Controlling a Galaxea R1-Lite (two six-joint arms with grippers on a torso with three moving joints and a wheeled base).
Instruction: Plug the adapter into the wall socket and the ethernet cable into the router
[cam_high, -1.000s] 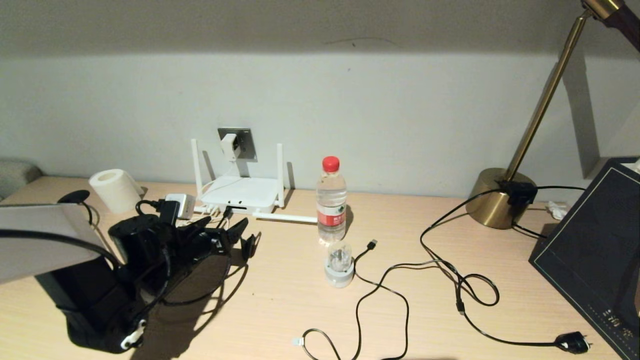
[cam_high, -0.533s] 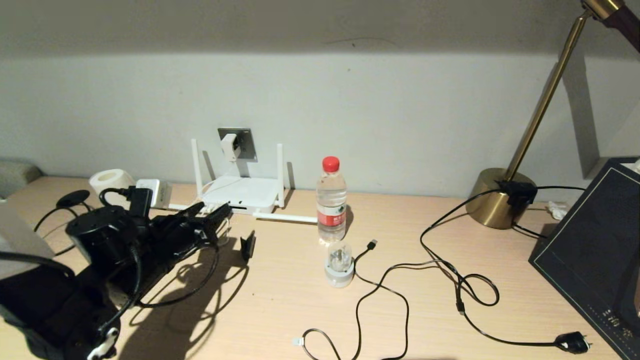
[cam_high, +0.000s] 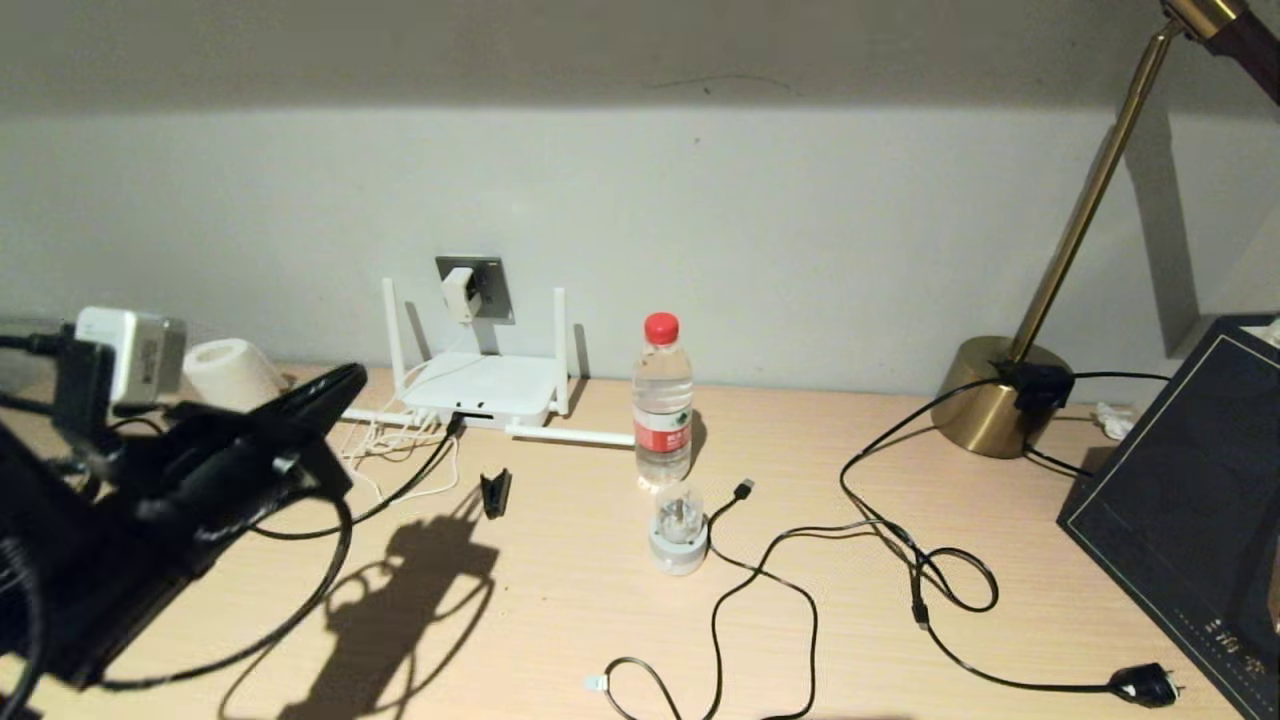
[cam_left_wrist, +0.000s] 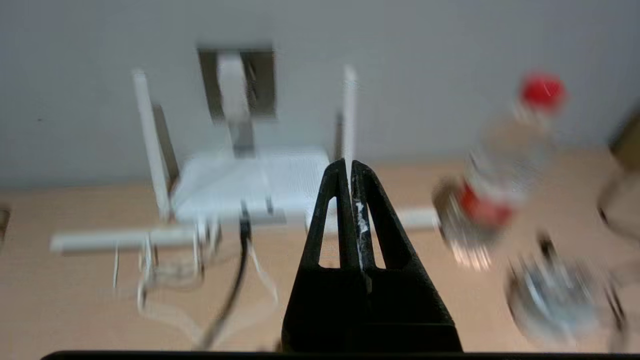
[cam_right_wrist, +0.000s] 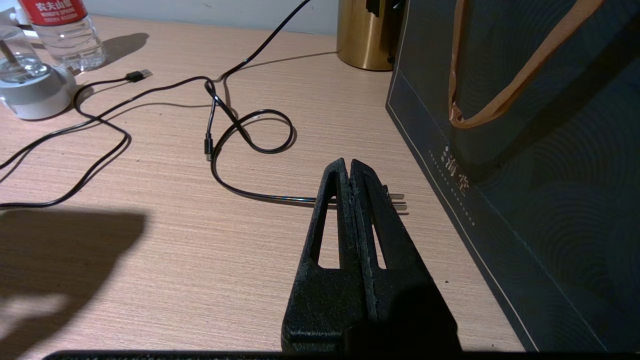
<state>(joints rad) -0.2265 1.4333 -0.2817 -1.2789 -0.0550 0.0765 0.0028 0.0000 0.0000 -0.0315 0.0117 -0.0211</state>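
Note:
The white adapter (cam_high: 459, 294) sits in the grey wall socket (cam_high: 488, 286), its thin cord hanging toward the router (cam_high: 485, 388). The black ethernet cable (cam_high: 405, 487) runs from the router's front edge out across the desk to the left. My left gripper (cam_high: 345, 385) hovers shut and empty left of the router, apart from it. Its wrist view shows the gripper (cam_left_wrist: 348, 162), the router (cam_left_wrist: 250, 182), the adapter (cam_left_wrist: 232, 87) and the ethernet cable (cam_left_wrist: 243, 235) reaching the ports. My right gripper (cam_right_wrist: 348, 162) is shut and empty, low over the desk beside a dark bag.
A water bottle (cam_high: 662, 400) and a round white-and-clear gadget (cam_high: 679, 530) stand right of the router, a small black clip (cam_high: 494, 493) in front of it. A paper roll (cam_high: 225, 372) is at the left. Loose black cables (cam_high: 800, 540), a mains plug (cam_high: 1145, 685), a brass lamp base (cam_high: 1000, 395) and the bag (cam_high: 1180, 500) fill the right.
My left arm has drawn back to the left and upward from the router's front. The ethernet cable stayed at the router. The adapter has not moved.

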